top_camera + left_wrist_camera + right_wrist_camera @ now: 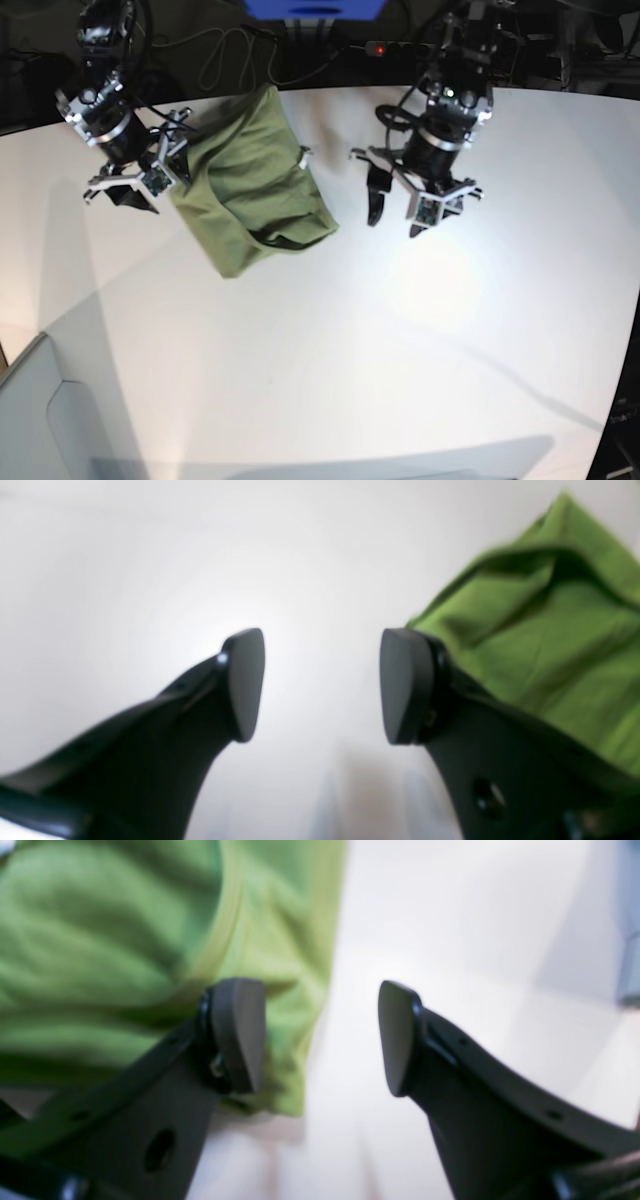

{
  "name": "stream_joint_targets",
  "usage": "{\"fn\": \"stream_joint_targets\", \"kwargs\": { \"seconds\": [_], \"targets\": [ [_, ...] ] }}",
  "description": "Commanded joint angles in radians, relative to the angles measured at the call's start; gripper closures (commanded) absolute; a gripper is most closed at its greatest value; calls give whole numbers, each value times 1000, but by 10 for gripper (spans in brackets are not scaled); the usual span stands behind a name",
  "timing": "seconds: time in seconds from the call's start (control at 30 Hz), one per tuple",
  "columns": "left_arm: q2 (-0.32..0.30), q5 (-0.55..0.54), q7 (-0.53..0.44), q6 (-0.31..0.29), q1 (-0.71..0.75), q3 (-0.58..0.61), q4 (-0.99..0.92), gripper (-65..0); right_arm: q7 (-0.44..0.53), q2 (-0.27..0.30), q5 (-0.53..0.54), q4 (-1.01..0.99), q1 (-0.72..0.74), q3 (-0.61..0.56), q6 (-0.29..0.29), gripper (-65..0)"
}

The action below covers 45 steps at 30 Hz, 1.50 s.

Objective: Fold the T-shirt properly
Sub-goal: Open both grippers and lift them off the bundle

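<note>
Where cables trail, white table [330, 340], dark backdrop

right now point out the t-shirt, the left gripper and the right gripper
T-shirt [250, 185], base view, middle of the folded cloth.
Left gripper [321, 685], left wrist view, gap midway between its fingertips.
Right gripper [321, 1037], right wrist view, gap midway between its fingertips.

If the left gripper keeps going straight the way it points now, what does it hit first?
Probably the bare white table. The left gripper is open with nothing between its fingers; the T-shirt lies off to one side, though depth is unclear.
</note>
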Motion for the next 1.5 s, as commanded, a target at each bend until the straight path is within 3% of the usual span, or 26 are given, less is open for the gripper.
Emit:
{"fn": "stream_joint_targets", "kwargs": {
  "seconds": [0.0, 0.23, 0.43, 0.8, 1.47],
  "targets": [
    [13, -2, -20, 2, -22, -3, -2, -354, 21, 4, 15, 44, 0, -1, -3, -343],
    [105, -2, -22, 1, -85, 7, -114, -354, 21, -92, 15, 89, 6, -18, -3, -343],
    [171, -2, -26, 1, -108, 19, -129, -354, 11, -98, 15, 86, -12, -87, -3, -343],
    [171, -2, -31, 1, -177, 112, -260, -354, 21, -100, 15, -34, -41, -205, -3, -343],
    [157, -2, -31, 1, -196, 132, -350, -349, 22, -98, 15, -183, -3, -205, -3, -341]
  ]
}}
